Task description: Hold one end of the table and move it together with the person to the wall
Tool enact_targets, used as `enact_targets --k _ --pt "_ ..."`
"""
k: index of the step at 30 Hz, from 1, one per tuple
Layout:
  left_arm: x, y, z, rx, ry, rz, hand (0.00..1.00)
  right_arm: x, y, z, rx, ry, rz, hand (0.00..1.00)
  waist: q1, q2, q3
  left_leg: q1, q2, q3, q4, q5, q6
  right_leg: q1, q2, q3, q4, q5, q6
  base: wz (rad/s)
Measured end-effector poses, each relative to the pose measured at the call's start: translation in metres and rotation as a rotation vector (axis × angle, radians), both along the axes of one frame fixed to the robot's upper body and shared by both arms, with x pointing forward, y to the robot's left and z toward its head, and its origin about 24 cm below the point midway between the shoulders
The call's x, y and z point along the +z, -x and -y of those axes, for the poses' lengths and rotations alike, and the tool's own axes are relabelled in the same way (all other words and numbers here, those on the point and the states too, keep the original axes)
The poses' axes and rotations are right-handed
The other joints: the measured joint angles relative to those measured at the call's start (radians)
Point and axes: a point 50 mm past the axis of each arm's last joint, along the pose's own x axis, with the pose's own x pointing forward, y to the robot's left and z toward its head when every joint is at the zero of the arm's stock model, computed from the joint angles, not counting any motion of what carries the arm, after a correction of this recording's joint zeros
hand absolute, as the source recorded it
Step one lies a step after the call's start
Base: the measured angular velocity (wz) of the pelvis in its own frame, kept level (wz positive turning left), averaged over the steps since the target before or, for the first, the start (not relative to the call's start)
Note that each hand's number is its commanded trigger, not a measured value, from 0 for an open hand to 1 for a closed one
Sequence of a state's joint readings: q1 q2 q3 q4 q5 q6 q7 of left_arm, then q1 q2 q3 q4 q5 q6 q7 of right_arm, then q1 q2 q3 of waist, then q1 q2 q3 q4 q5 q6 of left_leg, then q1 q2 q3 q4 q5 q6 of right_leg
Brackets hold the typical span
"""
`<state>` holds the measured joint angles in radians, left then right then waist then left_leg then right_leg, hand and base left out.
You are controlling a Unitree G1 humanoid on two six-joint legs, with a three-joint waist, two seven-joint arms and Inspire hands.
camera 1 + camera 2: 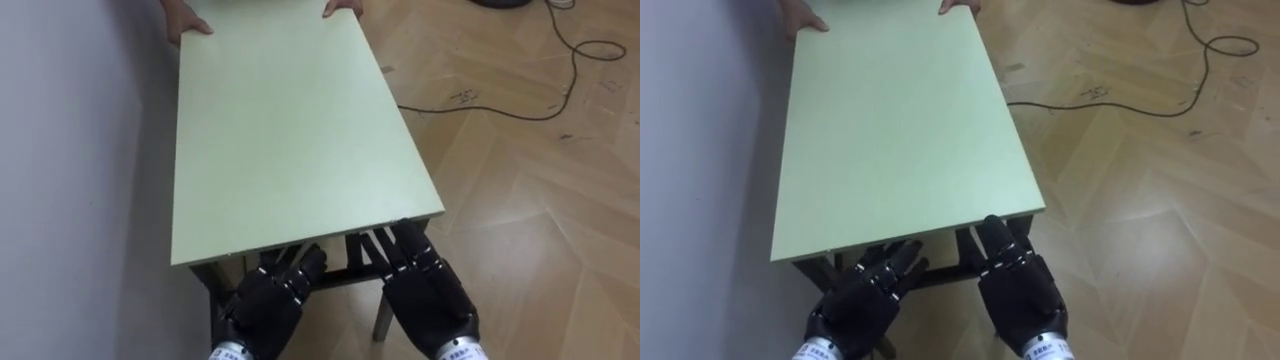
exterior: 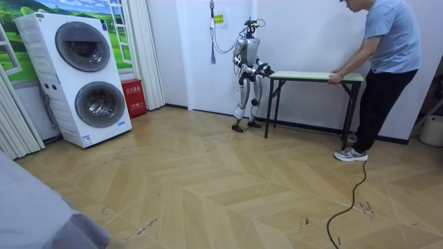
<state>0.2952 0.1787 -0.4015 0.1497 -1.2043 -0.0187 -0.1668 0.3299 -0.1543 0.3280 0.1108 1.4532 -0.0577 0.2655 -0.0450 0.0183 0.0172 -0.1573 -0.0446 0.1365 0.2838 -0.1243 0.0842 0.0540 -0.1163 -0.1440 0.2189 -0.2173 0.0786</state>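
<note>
A long table with a pale green top (image 1: 290, 130) and dark metal legs runs away from me, its left side along a wall. My left hand (image 1: 268, 305) and right hand (image 1: 432, 295) sit just below its near edge, fingers straight and reaching under the top. At the far end a person's two hands (image 1: 185, 22) rest on the corners of the top. In the room view I stand upright at one end of the table (image 2: 311, 75), and the person (image 2: 387, 62) leans over the other end with both hands on it.
A grey-white wall (image 1: 70, 180) lies close on my left. A black cable (image 1: 520, 110) snakes over the wood floor to the right. In the room view a stacked washer and dryer (image 2: 83, 76) and a red box (image 2: 133, 97) stand far off.
</note>
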Motion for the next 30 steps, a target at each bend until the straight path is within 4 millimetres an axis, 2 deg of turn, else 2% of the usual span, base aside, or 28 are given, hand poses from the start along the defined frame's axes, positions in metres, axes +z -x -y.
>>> enact_targets --k 6,10,18,20,21,25,28,30 --pt "-0.005 0.003 0.000 -0.040 -0.033 -0.006 0.00 -0.002 0.002 0.001 0.022 0.011 -0.009 0.00 0.000 0.003 -0.0017 0.016 0.001 -0.003 -0.018 -0.005 -0.008 0.001 0.002 0.000 0.000 0.002 -0.004 -0.07" --pt "-0.022 0.012 -0.005 -0.082 -0.127 -0.064 0.00 -0.007 0.005 0.004 0.023 0.017 -0.009 0.00 -0.002 0.004 -0.0025 0.022 0.002 -0.011 -0.018 -0.008 -0.013 0.003 0.005 -0.001 0.000 0.004 -0.006 -0.08" --pt "-0.036 0.020 -0.008 -0.091 -0.164 -0.126 0.00 -0.011 0.007 0.011 0.019 0.046 0.010 0.00 -0.004 0.006 -0.0038 0.022 0.000 -0.054 -0.019 -0.011 -0.018 0.006 0.017 0.000 -0.004 0.007 -0.012 0.01" --pt "-0.040 0.024 -0.010 -0.106 -0.194 -0.141 0.00 -0.012 0.008 0.014 0.032 0.079 0.023 0.00 -0.003 0.002 -0.0061 0.023 -0.002 -0.054 -0.017 -0.009 -0.023 0.019 0.019 0.005 -0.030 0.002 -0.032 0.07" --pt "-0.042 0.025 -0.010 -0.113 -0.206 -0.147 0.00 -0.013 0.008 0.015 0.034 0.087 0.022 0.00 -0.003 0.001 -0.0072 0.023 -0.002 -0.055 -0.018 -0.007 -0.025 0.020 0.020 0.005 -0.033 0.002 -0.031 0.05" --pt "-0.052 0.035 -0.015 -0.145 -0.271 -0.193 0.00 -0.029 0.018 0.022 0.044 0.137 -0.052 0.00 0.000 0.001 -0.0104 0.023 -0.001 -0.054 -0.018 -0.006 -0.027 0.019 0.021 0.007 -0.033 -0.001 -0.027 0.00" --pt "-0.062 0.042 -0.021 -0.144 -0.295 -0.247 0.00 -0.042 0.028 0.027 0.035 0.146 -0.126 0.00 0.001 -0.002 -0.0118 0.026 -0.001 -0.053 -0.021 -0.005 -0.027 0.021 0.021 0.007 -0.033 0.002 -0.031 0.00" --pt "-0.074 0.053 -0.035 -0.113 -0.325 -0.330 0.00 -0.055 0.039 0.032 0.026 0.161 -0.199 0.00 0.001 -0.016 -0.0146 0.042 -0.001 -0.049 -0.031 -0.004 -0.029 0.039 0.020 0.004 -0.046 0.002 -0.033 0.00"
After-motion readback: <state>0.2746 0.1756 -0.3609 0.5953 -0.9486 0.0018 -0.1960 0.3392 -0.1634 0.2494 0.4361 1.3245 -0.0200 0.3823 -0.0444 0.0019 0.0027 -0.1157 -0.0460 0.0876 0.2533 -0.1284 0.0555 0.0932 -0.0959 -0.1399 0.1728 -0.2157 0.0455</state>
